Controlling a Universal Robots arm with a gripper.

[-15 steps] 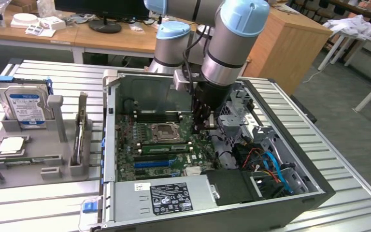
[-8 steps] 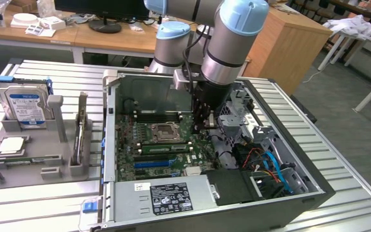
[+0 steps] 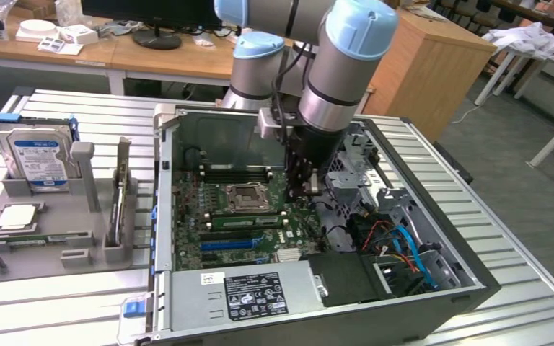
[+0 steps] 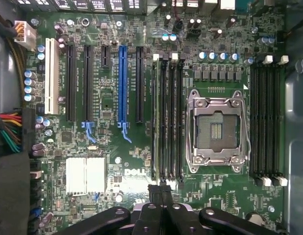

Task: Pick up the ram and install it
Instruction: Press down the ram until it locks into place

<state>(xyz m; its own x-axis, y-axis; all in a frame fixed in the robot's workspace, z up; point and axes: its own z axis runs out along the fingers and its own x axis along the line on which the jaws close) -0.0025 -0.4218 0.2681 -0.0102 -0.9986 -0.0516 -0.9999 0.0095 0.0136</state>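
A long green ram stick (image 3: 246, 220) sits on edge in a slot beside the CPU socket (image 3: 243, 197) inside the open computer case. In the wrist view the ram (image 4: 154, 122) shows as a thin green edge in the slot farthest from the socket (image 4: 217, 129), with black slots between them. My gripper (image 3: 304, 189) hangs over the motherboard, just off the ram's end on the exterior view's right. Its fingers are shut (image 4: 160, 190) with nothing between them, near one end of that bank of slots.
A grey holder (image 3: 27, 259) at the exterior view's left carries a hard drive (image 3: 34, 155) with a blue label, a square silver chip (image 3: 19, 216), a flat green stick (image 3: 37, 237) and a thin board on edge (image 3: 121, 198). Case walls (image 3: 450, 238) and cables (image 3: 402, 245) crowd the arm.
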